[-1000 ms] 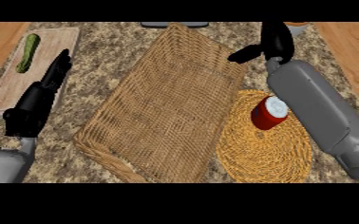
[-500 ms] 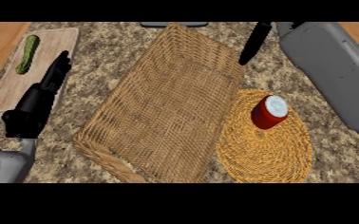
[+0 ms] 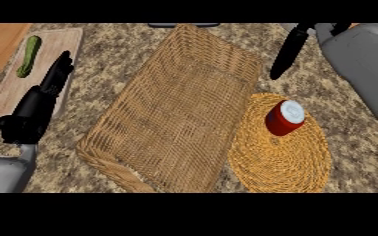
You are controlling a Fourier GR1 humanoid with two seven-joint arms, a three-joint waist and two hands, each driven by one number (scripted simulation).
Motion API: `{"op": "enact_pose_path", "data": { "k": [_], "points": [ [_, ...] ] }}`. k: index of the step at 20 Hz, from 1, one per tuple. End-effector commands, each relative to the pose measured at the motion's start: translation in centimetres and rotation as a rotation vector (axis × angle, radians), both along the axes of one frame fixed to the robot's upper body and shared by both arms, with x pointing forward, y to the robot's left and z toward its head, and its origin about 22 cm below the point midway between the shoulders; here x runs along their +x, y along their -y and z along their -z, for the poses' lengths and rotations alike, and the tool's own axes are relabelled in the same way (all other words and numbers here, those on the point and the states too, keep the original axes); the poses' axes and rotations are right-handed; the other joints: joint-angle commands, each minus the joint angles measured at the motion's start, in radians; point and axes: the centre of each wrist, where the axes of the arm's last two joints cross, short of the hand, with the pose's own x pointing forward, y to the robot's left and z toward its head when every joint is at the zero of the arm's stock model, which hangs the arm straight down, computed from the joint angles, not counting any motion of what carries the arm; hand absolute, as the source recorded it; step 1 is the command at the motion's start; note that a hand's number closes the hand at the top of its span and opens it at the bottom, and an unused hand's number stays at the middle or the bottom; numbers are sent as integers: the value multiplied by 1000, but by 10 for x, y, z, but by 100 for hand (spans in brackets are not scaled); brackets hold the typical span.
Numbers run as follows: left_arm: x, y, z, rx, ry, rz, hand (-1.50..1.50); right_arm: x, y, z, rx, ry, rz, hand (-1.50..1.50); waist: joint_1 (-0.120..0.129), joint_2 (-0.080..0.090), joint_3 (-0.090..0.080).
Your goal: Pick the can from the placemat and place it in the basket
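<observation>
A red can (image 3: 284, 117) with a white lid stands upright on the round woven placemat (image 3: 280, 155) at the lower right. The large rectangular wicker basket (image 3: 177, 110) lies to its left, with nothing in it. My right hand (image 3: 289, 51) is at the upper right, fingers straight and pointing down toward the counter, above and apart from the can, holding nothing. My left hand (image 3: 46, 95) rests open at the left edge, fingers pointing up, over a cutting board.
A wooden cutting board (image 3: 18, 87) at the far left carries a green cucumber (image 3: 29, 56). The counter (image 3: 111, 45) is speckled granite. A dark object (image 3: 184, 25) sits at the far edge behind the basket.
My right arm swung toward the upper right; its fingers went from curled to straight and now hang lower, nearer the placemat. Left hand, can and basket have not moved.
</observation>
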Motion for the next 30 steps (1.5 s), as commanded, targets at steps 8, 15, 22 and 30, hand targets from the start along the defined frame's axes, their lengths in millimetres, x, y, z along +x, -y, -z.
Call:
{"op": "enact_pose_path", "data": {
  "k": [8,15,22,30],
  "points": [
    [0,3,-5,8,-1,-3,0,-21,8,58,-143,-257,41,-150,7,2,1],
    [1,7,9,11,2,18,0,-40,22,77,-137,-279,49,-150,3,5,1],
    [-5,19,2,10,-2,20,0,-36,23,90,-157,-252,81,-150,25,10,1],
    [14,11,-6,-3,7,24,0,-42,31,108,-159,-201,86,-150,22,12,1]
  ]
}}
